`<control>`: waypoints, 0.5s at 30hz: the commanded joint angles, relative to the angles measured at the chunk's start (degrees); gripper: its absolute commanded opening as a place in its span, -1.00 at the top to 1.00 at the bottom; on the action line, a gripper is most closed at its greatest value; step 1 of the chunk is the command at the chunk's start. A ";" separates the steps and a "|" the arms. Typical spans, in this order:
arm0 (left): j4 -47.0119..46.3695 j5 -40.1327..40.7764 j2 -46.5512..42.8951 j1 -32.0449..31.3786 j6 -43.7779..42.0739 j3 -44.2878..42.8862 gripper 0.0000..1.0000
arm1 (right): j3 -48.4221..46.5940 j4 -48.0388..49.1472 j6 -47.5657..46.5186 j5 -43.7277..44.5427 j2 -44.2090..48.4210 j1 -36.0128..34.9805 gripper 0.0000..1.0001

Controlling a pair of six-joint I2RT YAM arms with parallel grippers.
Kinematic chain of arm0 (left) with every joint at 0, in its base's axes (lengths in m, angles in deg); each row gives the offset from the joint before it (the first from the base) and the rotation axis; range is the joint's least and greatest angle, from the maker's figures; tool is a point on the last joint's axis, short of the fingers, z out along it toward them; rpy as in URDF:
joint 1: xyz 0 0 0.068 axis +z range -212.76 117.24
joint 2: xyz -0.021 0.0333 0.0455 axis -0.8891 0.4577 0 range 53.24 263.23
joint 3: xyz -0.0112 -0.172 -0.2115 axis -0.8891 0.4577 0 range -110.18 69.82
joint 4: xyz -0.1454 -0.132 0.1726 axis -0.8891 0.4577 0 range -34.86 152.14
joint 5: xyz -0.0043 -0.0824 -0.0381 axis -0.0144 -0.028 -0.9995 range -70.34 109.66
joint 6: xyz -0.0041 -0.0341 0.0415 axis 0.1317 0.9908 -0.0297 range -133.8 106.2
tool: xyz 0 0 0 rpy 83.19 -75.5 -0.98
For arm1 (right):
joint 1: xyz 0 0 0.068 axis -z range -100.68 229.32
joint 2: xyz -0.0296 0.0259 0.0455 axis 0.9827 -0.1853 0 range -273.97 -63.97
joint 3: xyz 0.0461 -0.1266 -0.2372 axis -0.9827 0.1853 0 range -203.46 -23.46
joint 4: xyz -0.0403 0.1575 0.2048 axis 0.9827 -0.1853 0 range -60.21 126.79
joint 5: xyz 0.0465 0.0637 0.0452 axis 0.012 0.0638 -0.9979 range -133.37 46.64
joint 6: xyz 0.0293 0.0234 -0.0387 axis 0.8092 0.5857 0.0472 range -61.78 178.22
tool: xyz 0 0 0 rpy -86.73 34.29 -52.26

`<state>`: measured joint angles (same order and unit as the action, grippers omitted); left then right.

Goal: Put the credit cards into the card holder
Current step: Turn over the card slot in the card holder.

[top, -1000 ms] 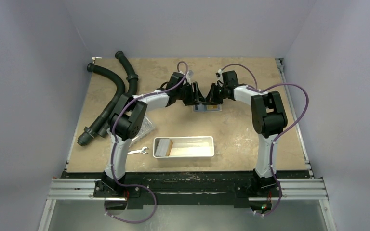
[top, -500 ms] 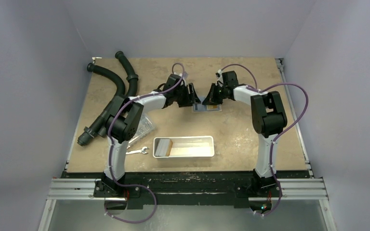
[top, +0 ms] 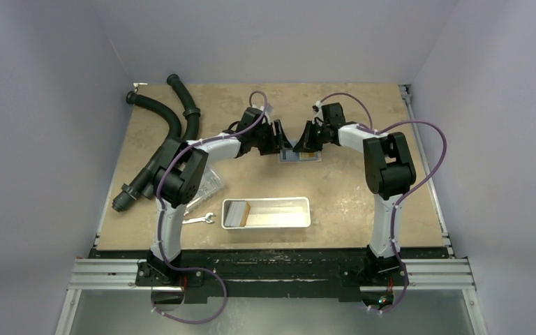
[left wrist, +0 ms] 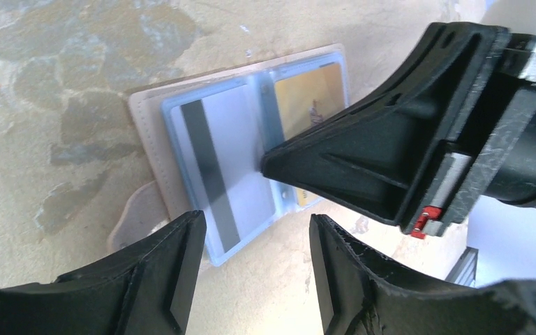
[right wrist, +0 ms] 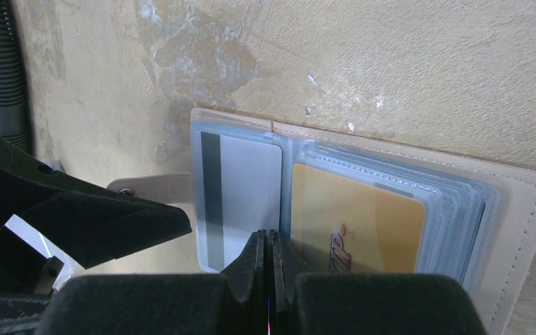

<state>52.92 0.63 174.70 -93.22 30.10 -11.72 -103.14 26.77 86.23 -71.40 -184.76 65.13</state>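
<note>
**Top view.** Two arms reach from the near edge to the far middle of the table (top: 363,105), elbows bent outward, wrists turned in toward each other. One card holder (top: 300,157) lies open and flat there. The left claw (top: 280,139) and the right claw (top: 299,144) meet over it. Nearer the bases stands one long white tray (top: 279,222). At its left end are credit cards (top: 237,211), a grey face and a tan face showing. One silver wrench (top: 200,220) lies left of the tray. A clear plastic box (top: 213,183) sits partly under the left arm. Black corrugated hoses (top: 160,129) lie on the left, with three ends showing.

**Left wrist view.** The left claw (left wrist: 255,227) hangs above the holder's near edge, its fingers apart with nothing between them. The card holder (left wrist: 146,118) shows two cards in its sleeves: a silver card (left wrist: 241,139) with a dark stripe, and a gold card (left wrist: 310,94). The right claw (left wrist: 272,164) points down at the fold.

**Right wrist view.** The right claw (right wrist: 270,241) is closed, fingers pressed together and empty, its tip at the fold between the silver card (right wrist: 248,185) and the gold card (right wrist: 356,223). Further clear sleeves are stacked behind the gold card in the card holder (right wrist: 520,209).
</note>
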 commanded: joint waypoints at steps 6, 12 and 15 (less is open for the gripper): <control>-0.95 1.28 -1.81 -0.80 0.35 2.31 -0.21 | -1.32 -0.80 -1.25 0.43 -1.21 -0.22 1.00; -2.61 0.26 -1.35 -1.52 0.37 1.58 -0.20 | -1.44 -1.05 -1.36 0.43 -1.16 -0.22 1.00; -3.45 -0.85 -1.15 -1.78 0.40 1.02 -0.15 | -1.33 -0.97 -1.33 0.44 -1.21 -0.22 1.00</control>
<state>52.90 2.23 174.70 -93.81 30.15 -9.51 -103.16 26.70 86.01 -71.37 -184.76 65.13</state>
